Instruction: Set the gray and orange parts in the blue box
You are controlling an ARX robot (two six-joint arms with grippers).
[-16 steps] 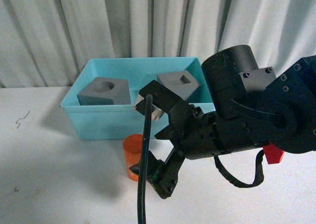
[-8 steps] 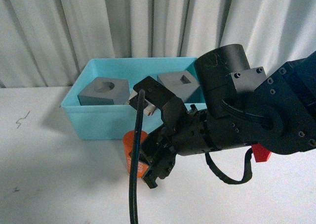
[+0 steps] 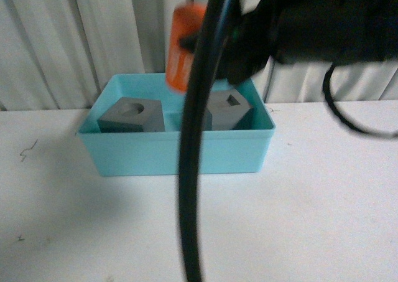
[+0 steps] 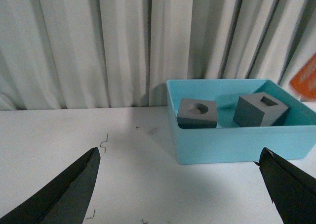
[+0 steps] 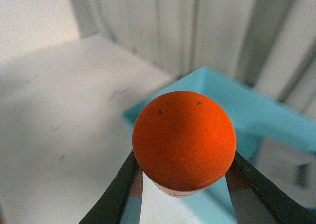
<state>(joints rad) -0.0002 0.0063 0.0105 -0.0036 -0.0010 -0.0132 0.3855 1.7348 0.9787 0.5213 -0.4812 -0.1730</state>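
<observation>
A white matte tabletop point(image 3: 298, 220) with a few small dark scuffs runs back to a wall of pale pleated curtains point(image 3: 74, 39). On it, near the curtains, sits the light turquoise-blue plastic bin point(image 3: 180, 154) with sloped walls. Inside lie two matte gray cubes: the one with a round recess point(image 3: 132, 115) toward the left, the one with a rectangular recess point(image 3: 229, 109) toward the right, tilted on an edge.

The right arm's black gripper point(image 3: 214, 39) is raised high, level with the curtains above the bin's back wall, blurred in the front view, with a thick black cable point(image 3: 189, 170) hanging down before the camera. Its two fingers point(image 5: 247, 177) are closed on the sides of the small orange cylinder point(image 3: 183, 45), which stands roughly upright in the air. The left gripper point(image 4: 180, 184) is spread wide, well above the table and facing the bin.

Half a second ago the orange cylinder stood on the table before the bin with the right gripper around it; now it is lifted well clear.
</observation>
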